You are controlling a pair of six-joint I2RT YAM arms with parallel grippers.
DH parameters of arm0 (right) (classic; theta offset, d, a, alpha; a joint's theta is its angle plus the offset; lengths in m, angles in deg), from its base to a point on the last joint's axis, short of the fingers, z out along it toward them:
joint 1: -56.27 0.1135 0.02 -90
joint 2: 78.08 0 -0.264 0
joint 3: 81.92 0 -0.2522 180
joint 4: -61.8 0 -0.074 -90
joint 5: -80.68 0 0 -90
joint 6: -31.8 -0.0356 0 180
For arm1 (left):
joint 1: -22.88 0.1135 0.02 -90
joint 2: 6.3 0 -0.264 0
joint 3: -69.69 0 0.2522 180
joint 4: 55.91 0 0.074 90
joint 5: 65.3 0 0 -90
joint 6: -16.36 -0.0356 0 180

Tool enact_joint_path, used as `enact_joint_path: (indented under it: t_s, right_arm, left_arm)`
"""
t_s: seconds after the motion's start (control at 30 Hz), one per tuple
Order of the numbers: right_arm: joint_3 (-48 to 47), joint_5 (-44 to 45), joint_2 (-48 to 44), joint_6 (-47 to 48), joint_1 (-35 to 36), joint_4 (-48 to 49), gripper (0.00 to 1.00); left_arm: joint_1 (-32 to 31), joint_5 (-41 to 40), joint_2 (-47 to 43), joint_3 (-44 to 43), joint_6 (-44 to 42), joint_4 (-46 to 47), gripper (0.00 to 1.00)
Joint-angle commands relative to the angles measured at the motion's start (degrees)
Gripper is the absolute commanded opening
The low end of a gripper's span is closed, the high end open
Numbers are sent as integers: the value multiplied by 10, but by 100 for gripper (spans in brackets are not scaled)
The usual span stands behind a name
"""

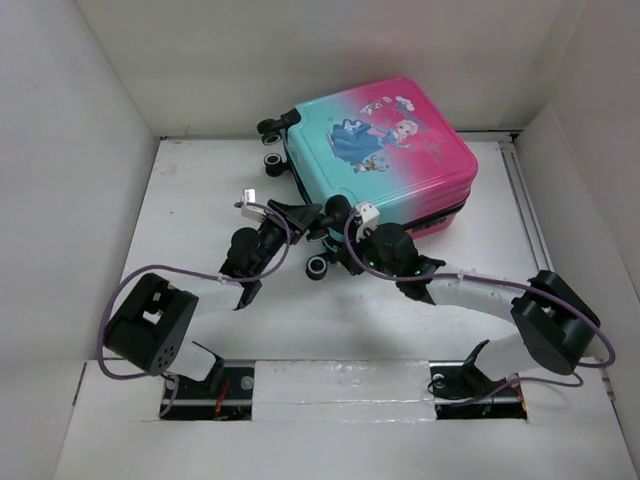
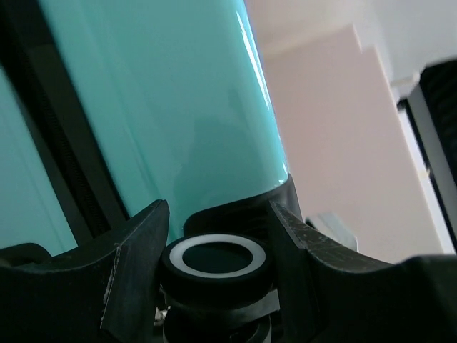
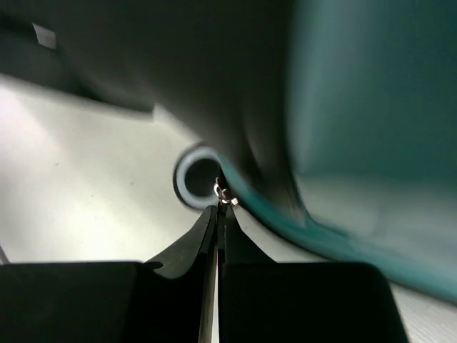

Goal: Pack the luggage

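Note:
The luggage [image 1: 400, 150], a pink-to-teal hard shell with a cartoon princess print, lies flat at the back of the table. Its teal side [image 2: 164, 107] fills the left wrist view. My left gripper [image 2: 218, 214] is shut on a black-and-white wheel [image 2: 218, 263] at the near left corner, one finger [image 2: 136, 264] against each side of it. In the top view that gripper [image 1: 308, 216] sits against the case's near left corner. My right gripper [image 3: 218, 209] [image 1: 345, 250] is shut on the small metal zipper pull [image 3: 223, 194] at the teal edge [image 3: 335, 236], just right of the left gripper.
Another wheel [image 1: 318, 266] rests on the table below the grippers, and two more wheels [image 1: 272, 145] stick out at the case's far left. White walls box in the table on the left [image 1: 60, 200], back and right [image 1: 590, 200].

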Motion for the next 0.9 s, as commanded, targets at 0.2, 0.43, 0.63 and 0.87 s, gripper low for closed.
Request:
enact_joint_path:
  t_s: [0.2,0.43,0.63,0.87]
  right_arm:
    - [-37,-155,29,-20,69,137,0]
    - [-12,-143,137,-121,75,332,0]
    - [66,-83,0,-78,62,231,0]
    - [104,-97,-88,-72,29,144,0]
  left_arm:
    - [-48,89,-126,-39,-22,-38,0]
    - [-104,83,-133,-49,-22,-59,0]
    - [-91,-19,-197,-67,-131,-211,63]
    - [-44,-256,-257,-148,-247,-422,100]
